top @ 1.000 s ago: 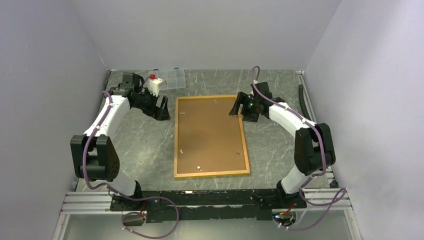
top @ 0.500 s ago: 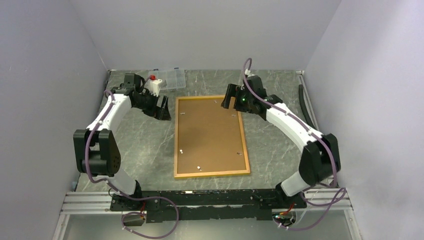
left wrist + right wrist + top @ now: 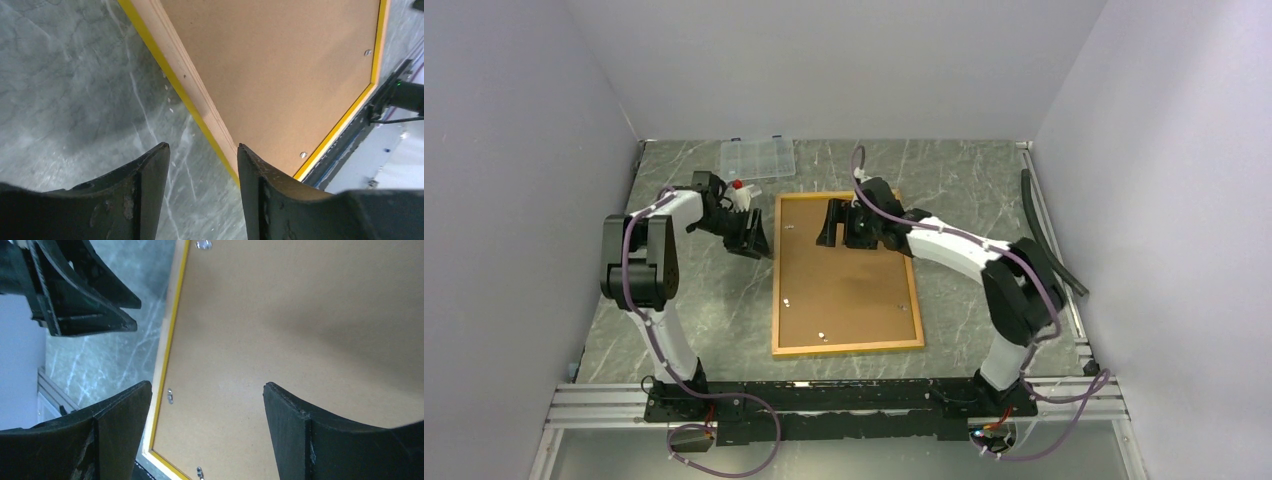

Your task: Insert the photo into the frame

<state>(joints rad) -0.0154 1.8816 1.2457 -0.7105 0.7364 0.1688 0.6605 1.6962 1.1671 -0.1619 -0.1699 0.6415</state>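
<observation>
— Since the frame (image 3: 847, 272) is the largest thing on the bench (image 3: 714, 310), where does it lie?

— Flat in the middle of the bench, back side up. Its thin yellow-orange border runs around a plain brown backing board (image 3: 844, 285). The long axis runs from the near edge to the far edge, so one short side points to each.

— And the arms?

— The right arm (image 3: 949, 245) rises from the near right corner and reaches leftward across the frame's far end. The left arm (image 3: 639, 265) stands along the left edge, with its wrist turned toward the frame's far left corner.

— Anything else of size?

— A clear plastic box (image 3: 757, 157) sits at the far edge, left of centre, close to the frame's far left corner.

— The grippers?

— The right gripper (image 3: 836, 225) hangs over the far part of the backing board, toward its left side. Its fingers are spread wide with nothing between them. It does not touch the board. The left gripper (image 3: 752, 238) is just beside the frame's left long side, also parted and holding nothing. In its wrist view one finger (image 3: 280, 200) sits at the frame's edge, and the gap lies over bare bench.

— Smallest?

— Little metal tabs (image 3: 170, 396) just inside the border.
</observation>
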